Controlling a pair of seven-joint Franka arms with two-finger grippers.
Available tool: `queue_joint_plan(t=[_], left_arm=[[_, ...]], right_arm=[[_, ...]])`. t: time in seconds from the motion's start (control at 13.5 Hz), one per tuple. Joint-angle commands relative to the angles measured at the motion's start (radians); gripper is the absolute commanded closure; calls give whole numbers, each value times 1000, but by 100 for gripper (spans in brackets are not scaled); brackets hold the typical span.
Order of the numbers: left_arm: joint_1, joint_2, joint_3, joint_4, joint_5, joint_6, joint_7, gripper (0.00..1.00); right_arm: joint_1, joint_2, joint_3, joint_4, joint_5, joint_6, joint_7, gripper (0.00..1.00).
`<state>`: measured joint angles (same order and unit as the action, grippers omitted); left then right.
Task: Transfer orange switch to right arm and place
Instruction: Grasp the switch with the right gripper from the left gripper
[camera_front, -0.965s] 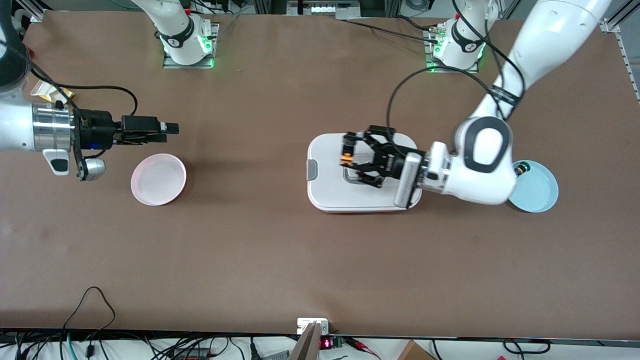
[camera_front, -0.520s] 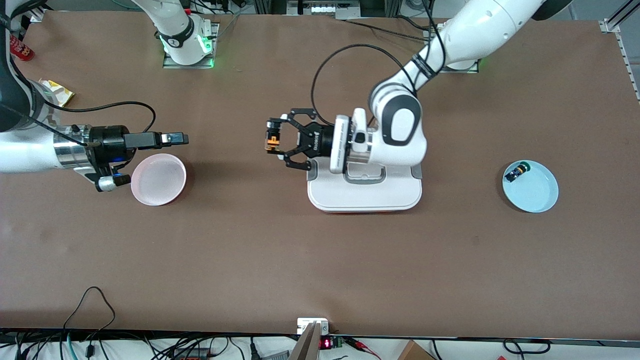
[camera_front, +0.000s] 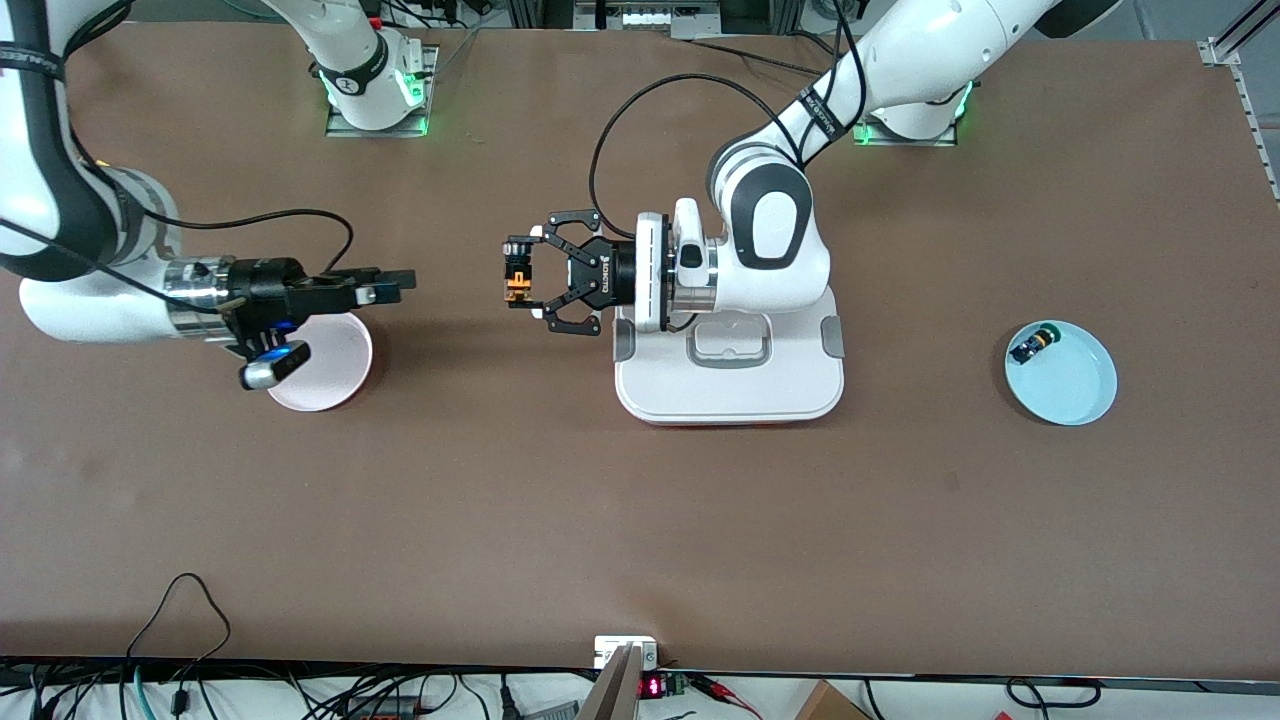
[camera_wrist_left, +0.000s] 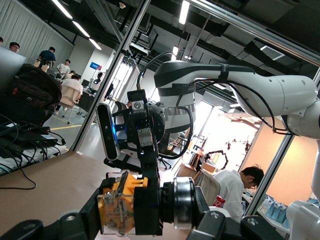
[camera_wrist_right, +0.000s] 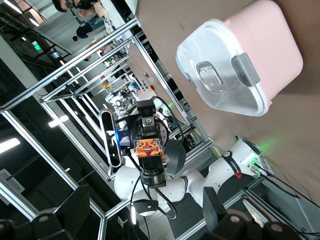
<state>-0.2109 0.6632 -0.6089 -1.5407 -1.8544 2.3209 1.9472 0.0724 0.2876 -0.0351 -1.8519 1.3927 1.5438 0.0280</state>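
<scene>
My left gripper (camera_front: 517, 280) clamped on the orange switch (camera_front: 517, 290) over bare table beside the white lidded box (camera_front: 730, 375), my right gripper (camera_front: 395, 283) spread wide over the pink bowl (camera_front: 335, 372), facing it, blue bowl (camera_front: 1075, 385) holding a dark switch (camera_front: 1030, 346).

High front camera, 2 wrist cameras facing each other

Left claw (camera_front: 517, 282) carried the orange switch (camera_front: 516, 287) toward the advancing right claw (camera_front: 398, 284).
</scene>
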Motion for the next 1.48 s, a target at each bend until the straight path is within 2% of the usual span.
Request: queue_joint_plan(t=[0.0,0.45,0.59,0.82,0.96,1.41], left_arm=[[-8,3,0,17,-29,15,27,60],[-8,3,1,17,-29,15,21,60],[-8,4,1,17,-29,15,19,60],[-8,3,1,17,-29,15,18,60],[-8,3,0,22,-29,15,15,60],[-8,3,0,24,-29,15,15,59]], right_arm=[[67,-33,0,-33,38,47,24,0],[136,-9,0,-30,95,97,61,0],[177,-4,1,-26,101,156,66,0],[225,16,1,-26,167,225,67,0],[247,21,3,-26,167,272,67,0],[178,8,3,-30,154,180,98,0]])
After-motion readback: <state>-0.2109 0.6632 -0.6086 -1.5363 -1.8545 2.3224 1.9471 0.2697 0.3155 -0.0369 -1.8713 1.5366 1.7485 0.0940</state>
